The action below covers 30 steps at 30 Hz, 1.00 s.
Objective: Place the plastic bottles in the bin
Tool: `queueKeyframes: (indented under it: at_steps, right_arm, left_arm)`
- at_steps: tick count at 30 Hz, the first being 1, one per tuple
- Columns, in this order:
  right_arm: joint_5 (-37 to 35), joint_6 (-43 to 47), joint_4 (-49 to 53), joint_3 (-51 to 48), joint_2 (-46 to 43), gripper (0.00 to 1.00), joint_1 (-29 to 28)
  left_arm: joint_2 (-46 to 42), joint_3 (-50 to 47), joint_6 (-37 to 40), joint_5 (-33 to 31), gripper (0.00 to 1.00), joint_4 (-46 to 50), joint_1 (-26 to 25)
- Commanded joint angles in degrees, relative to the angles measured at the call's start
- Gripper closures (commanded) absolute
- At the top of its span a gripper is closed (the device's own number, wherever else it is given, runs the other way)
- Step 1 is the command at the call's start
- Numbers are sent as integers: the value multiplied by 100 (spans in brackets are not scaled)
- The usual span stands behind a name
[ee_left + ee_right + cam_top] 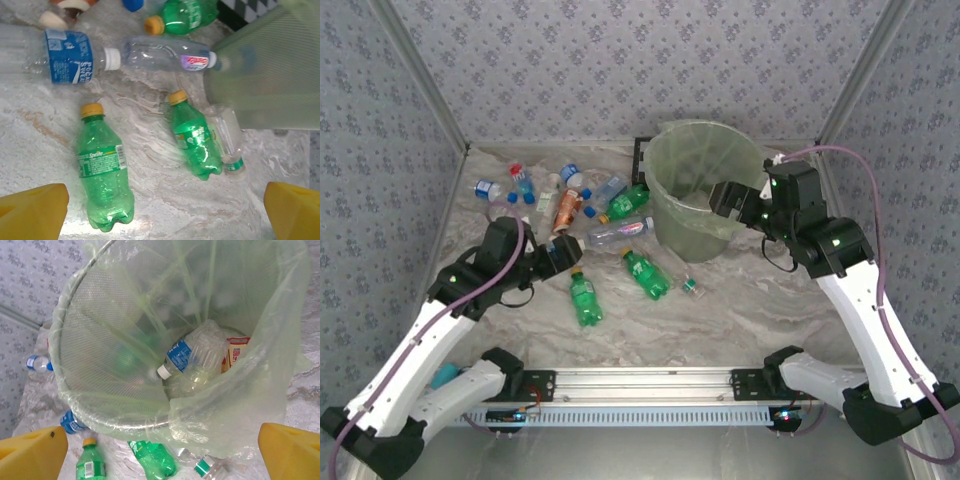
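Our left fingers (pixel 32 212) stand wide apart with nothing between them. They hang over the bench (pixel 770 310), well above the green Sprite bottle (pixel 102 175), which lies flat with its yellow cap toward the top of the wrist picture. We judge this is the bottle to take next. It sits left of the middle between the fingers, so we would shift that way first and then come straight down. The fingers should straddle the labelled belly, not the neck or the cap. We would close gently, because the thin plastic will probably dent and the round body may roll or squirt out.

Our right fingers (pixel 290 452) are also spread and empty, poised over the mouth of the bin (pixel 665 205) at the upper centre-right of the overhead picture. A clear bottle with a blue label (pixel 192 357) lies at the bottom of it.

A second green bottle (pixel 195 142) lies near the Sprite one, to its right. A small clear bottle with a green label (pixel 230 145) lies just beside that, by the bin's foot. A clear bottle with a pink label (pixel 167 54) lies above them, and blue-labelled bottles (pixel 523 183) cluster at the upper left. A black-and-white checkered board stands behind the bin.

The right arm sits over the bin's mouth, so the left should come in over the rim's left side. The loose bag edge could snag.
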<state>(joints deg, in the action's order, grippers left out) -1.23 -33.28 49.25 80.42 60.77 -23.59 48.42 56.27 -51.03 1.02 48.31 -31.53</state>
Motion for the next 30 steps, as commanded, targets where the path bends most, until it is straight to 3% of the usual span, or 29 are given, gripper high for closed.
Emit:
queueKeyframes:
  at_steps: [1,13,30]
  right_arm:
    - [420,457,-348,-153,-96,0,-46]
    - [969,902,-662,-270,-113,0,-225]
    - [1014,1143,-895,38,336,0,-225]
  left_arm:
    - [117,-177,-448,-464,0,198,-174]
    - [1082,-798,-1001,-937,0,-103,-709]
    - [2862,-1243,-959,-464,3,-1233,-1074]
